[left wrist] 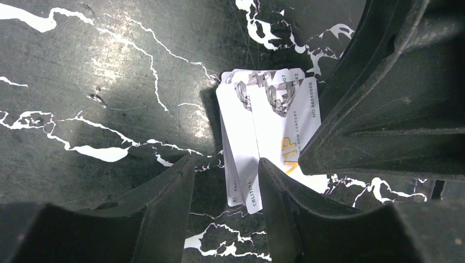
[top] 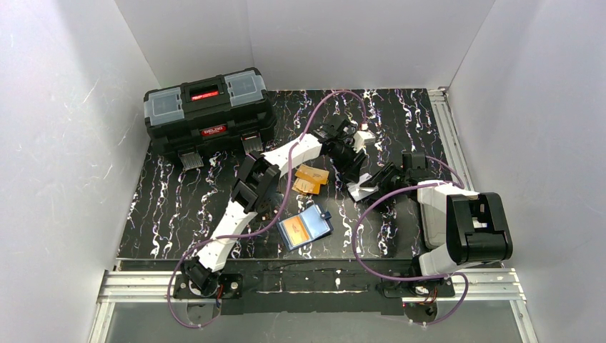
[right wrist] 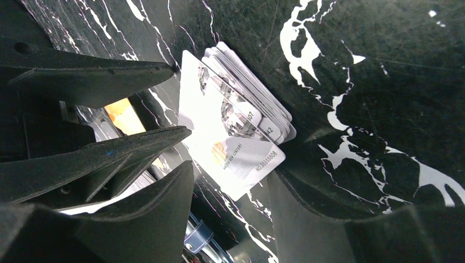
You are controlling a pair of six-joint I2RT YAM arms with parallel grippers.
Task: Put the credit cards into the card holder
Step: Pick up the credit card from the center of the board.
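The card holder (top: 306,227) lies open, light blue inside, with flat orange credit cards (top: 311,179) beyond it, then a fanned whitish card stack (left wrist: 257,131) between the spread left gripper (left wrist: 226,160) and the spread right gripper (right wrist: 230,170), its ends hidden behind matte black fingers (left wrist: 307,219).

A black toolbox (top: 209,113) (grey lid trays, red strip on top) sits upper left on the white-veined black table (top: 179,207). White walls (top: 57,143) close three sides; a metal rail (top: 136,286) crosses the bottom.

The credit cards (left wrist: 274,126) are smooth, glossy plastic; the table (left wrist: 109,82) has a scuffed, faintly shiny marble-look surface.
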